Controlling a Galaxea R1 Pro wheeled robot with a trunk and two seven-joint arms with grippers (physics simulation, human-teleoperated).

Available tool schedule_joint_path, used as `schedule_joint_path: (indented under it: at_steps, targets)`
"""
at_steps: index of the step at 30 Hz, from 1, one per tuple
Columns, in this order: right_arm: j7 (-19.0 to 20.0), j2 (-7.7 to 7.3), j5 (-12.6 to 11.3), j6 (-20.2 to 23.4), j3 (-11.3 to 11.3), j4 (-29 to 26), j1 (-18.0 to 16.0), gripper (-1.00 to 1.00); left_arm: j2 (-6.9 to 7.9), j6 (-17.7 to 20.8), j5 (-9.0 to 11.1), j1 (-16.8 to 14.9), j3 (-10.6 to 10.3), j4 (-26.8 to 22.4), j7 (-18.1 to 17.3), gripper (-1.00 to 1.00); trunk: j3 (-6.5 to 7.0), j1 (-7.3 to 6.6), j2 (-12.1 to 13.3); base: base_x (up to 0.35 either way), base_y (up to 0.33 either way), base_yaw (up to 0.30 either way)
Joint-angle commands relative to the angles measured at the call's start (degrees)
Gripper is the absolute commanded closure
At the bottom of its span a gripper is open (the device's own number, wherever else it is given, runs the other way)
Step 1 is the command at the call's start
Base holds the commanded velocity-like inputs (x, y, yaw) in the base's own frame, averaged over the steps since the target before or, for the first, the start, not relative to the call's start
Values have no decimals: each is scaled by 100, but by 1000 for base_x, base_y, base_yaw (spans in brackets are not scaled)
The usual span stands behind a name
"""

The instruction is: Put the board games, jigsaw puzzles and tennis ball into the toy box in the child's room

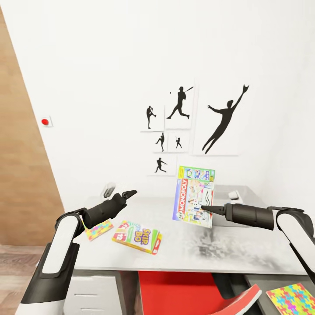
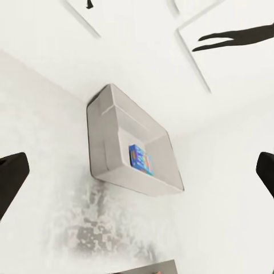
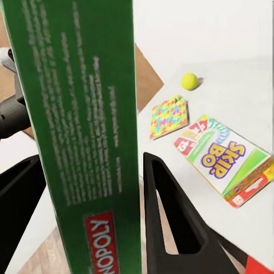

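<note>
Right claw (image 1: pixel 204 209) clamped on Monopoly box (image 1: pixel 194 196), held upright above the table (image 1: pixel 245 249). Toy box (image 2: pixel 134 145) lies behind it by the wall, so carry goes rearward. Left claw (image 1: pixel 131 193) apart, empty.

Item count, all three views.
Board games: 2 clearly seen, namely Monopoly box (image 1: pixel 194 197) and Skip-Bo box (image 1: pixel 137 236); 1 small blue box (image 2: pixel 141 157) inside the toy box, kind not readable. Jigsaw puzzles: 2, one by the left arm (image 1: pixel 99 229), one at lower right corner (image 1: pixel 292 298). Tennis ball (image 3: pixel 190 81): 1. Toy box (image 2: pixel 106 137): 1. Grey table (image 1: pixel 245 245): 1. Grippers: 2, left gripper (image 1: pixel 129 194) and right gripper (image 1: pixel 204 208). Wall silhouette pictures (image 1: pixel 223 118): 6. Red wall button (image 1: pixel 44 121): 1.
</note>
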Motion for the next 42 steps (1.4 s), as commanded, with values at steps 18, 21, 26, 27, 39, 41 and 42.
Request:
schedule_joint_path:
  at_steps: [18,21,26,27,39,41,42]
  targets:
    - [68,-18,28,11,0,3,-7,100,8,20,60,-2,-5,-4,58,-100,-10,3,-9,161,-24,3]
    - [68,-26,28,11,-2,2,-8,100,8,19,60,-2,-13,-4,59,-100,-10,3,-9,15,-1,0]
    - [77,-33,28,11,-3,1,-8,100,8,19,63,-2,-17,-4,59,-100,-10,3,-9,5,0,0]
    - [77,-33,28,11,-3,1,-8,100,8,19,63,-2,-17,-4,59,-100,-10,3,-9,3,0,0]
    - [85,-52,-11,11,-39,59,-41,100,8,19,66,-2,-15,-4,54,-100,-10,3,-9,1,0,0]
    - [82,-80,-12,11,-48,269,-105,100,8,19,67,-2,-20,-4,50,-100,-10,3,-9,0,0,0]
    - [79,-99,-8,11,-43,478,-183,100,8,19,67,-2,-21,-4,48,-100,-10,3,-9,0,0,0]
